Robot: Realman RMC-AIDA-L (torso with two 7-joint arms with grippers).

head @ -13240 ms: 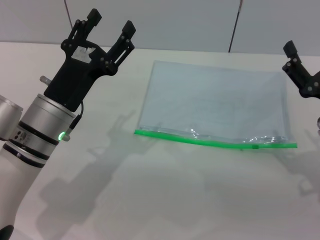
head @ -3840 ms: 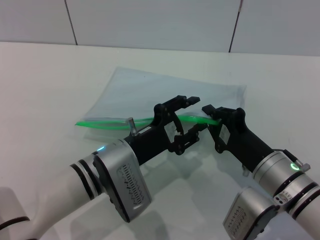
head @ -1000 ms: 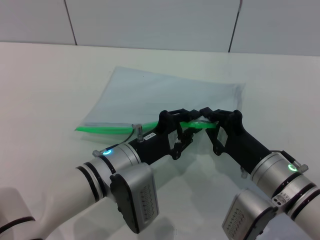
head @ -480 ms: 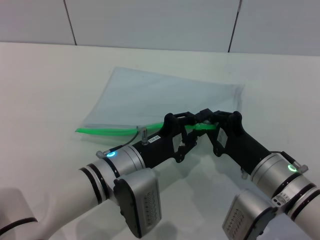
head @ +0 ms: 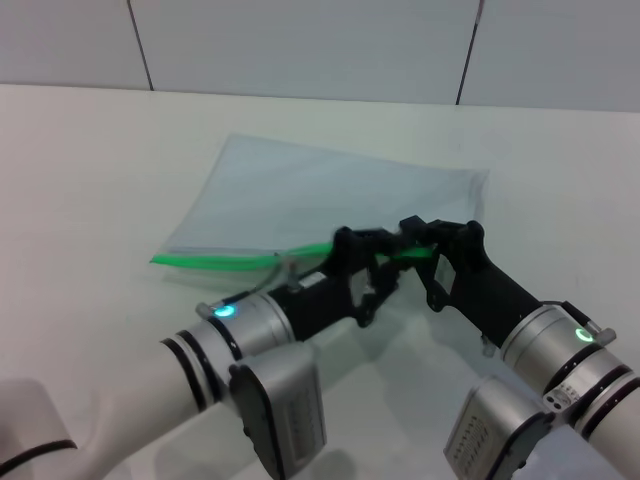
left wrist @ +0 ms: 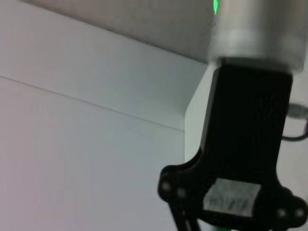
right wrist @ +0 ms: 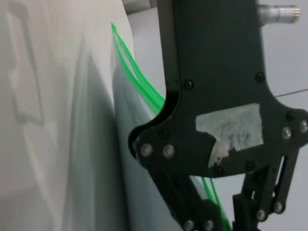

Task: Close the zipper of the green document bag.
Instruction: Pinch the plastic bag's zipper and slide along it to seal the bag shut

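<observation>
My left gripper sits at the near long edge of the bag, its black fingers drawn together around the thin bright green plastic zipper; I judge it is pinching the strip or the tiny slider, though the slider itself is hidden behind the fingers. My right gripper is right beside it, at about three o'clock from my left one and almost touching it, its fingers also drawn in on the same green strip, holding that end of the edge.

From my left gripper the free length of zipper runs away toward nine o'clock, sloping down from the grippers, with its far end well apart from both grippers. So the long axis of the coming pull is nine to three, and my left gripper is the nearer one to the unclosed stretch. In my right wrist view the strip shows as two separate green lines, so I judge that part is not yet shut.

The large flat translucent blue-grey document bag spreads from the grippers toward twelve o'clock, its near edge lifted off the table
</observation>
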